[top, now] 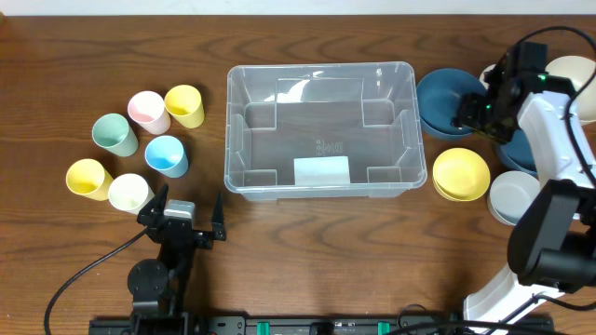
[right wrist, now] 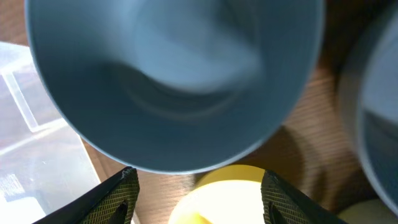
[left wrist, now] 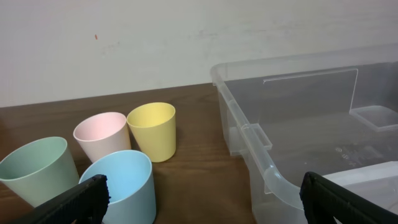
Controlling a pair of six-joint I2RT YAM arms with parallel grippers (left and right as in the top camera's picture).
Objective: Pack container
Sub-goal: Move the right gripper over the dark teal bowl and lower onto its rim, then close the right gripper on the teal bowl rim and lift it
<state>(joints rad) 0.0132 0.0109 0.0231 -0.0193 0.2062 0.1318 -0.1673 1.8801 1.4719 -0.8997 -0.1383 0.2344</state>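
Clear, stiff plastic, the container (top: 321,121) sits empty mid-table between cups (top: 166,154) on the left and bowls (top: 445,99) on the right, light but slick I judge, best taken by its rim, while my left gripper (top: 189,207) and right gripper (right wrist: 199,190) both hold fingers apart, gripping nothing.

My left arm (top: 149,277) sits folded low at the near edge. The left gripper (top: 189,200) points away from me, its two black fingers spread wide. In the left wrist view those fingers (left wrist: 68,202) show only at the bottom corners, far apart. My right arm (top: 545,140) rises from its base at the near right, white links bent at the elbow, wrist turned toward the middle. The right gripper (top: 473,112) faces downward. Its wrist view shows its fingertips (right wrist: 118,193) parted, jaws apart.
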